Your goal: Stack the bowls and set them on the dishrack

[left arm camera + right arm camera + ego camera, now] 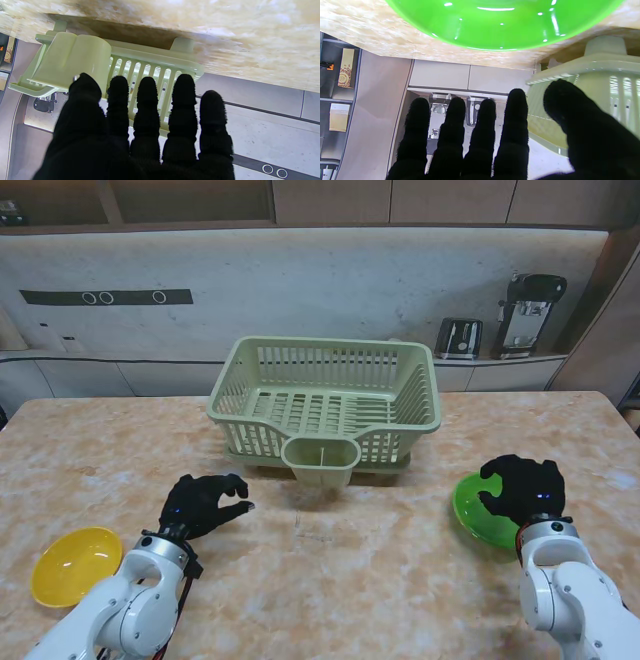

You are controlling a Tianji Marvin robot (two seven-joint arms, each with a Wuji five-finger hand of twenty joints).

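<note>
A green bowl (pixel 472 505) sits on the marble table at the right, and it fills the table side of the right wrist view (pixel 500 22). My right hand (pixel 522 488) hovers over its nearer right part, fingers (pixel 482 130) spread and holding nothing. At the near left lies a yellow bowl (pixel 75 565), upright and alone. My left hand (pixel 205 505) is open above the table, to the right of the yellow bowl and apart from it. The pale green dishrack (pixel 330 345) stands empty in the middle, seen too beyond both hands' fingers (pixel 150 67) (pixel 607 72).
A cutlery cup (pixel 320 462) juts from the dishrack's front side towards me. A toaster (pixel 459 338) and a coffee machine (pixel 530 310) stand on the back counter beyond the table. The table's far edge runs just behind the rack.
</note>
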